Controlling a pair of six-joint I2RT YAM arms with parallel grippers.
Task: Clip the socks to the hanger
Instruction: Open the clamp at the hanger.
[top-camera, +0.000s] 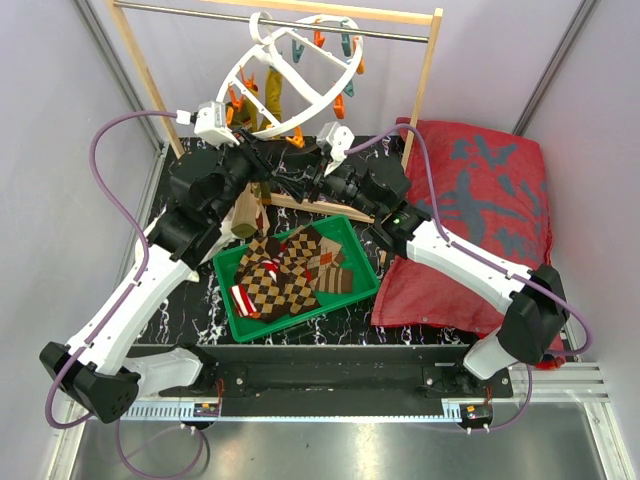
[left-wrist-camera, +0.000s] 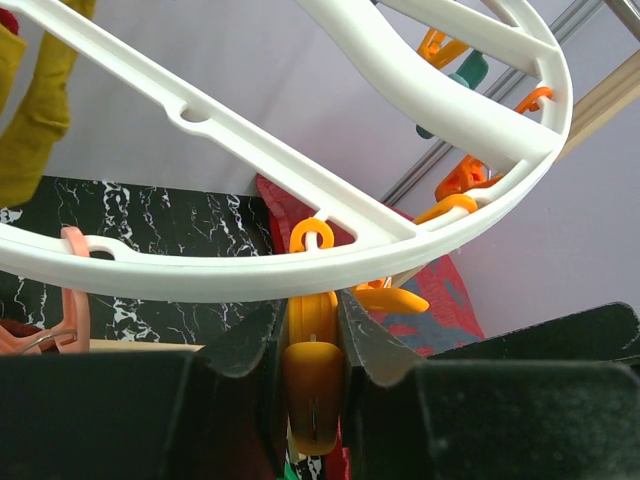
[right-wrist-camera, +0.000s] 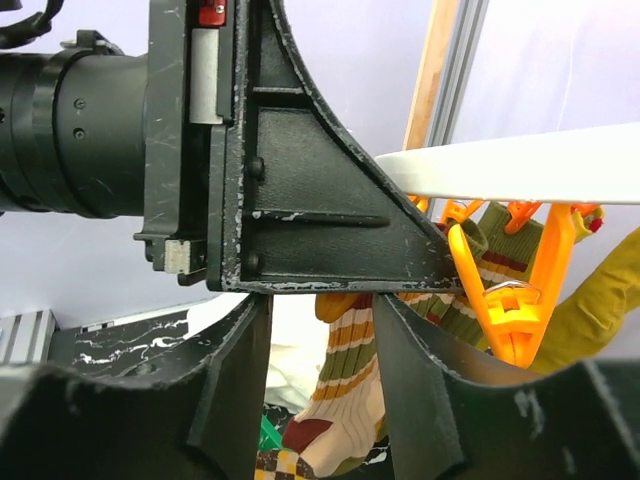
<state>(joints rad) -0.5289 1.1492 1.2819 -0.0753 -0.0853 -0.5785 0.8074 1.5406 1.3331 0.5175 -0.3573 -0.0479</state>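
Squeezing an orange plastic clip (left-wrist-camera: 315, 400) beneath the white round plastic hanger (left-wrist-camera: 200, 275), the left pincer (left-wrist-camera: 310, 330) was clenched, seemingly to spread its mouth; the right pincer (right-wrist-camera: 322, 320) stood released astride the dangling olive-orange-cream striped sock (right-wrist-camera: 350, 370), likely steadying it.

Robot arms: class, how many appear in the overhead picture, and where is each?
2. The left arm stretches from the near-left base to the hanger; the right arm from the near-right base, beside the red cushion. None appears hidden.
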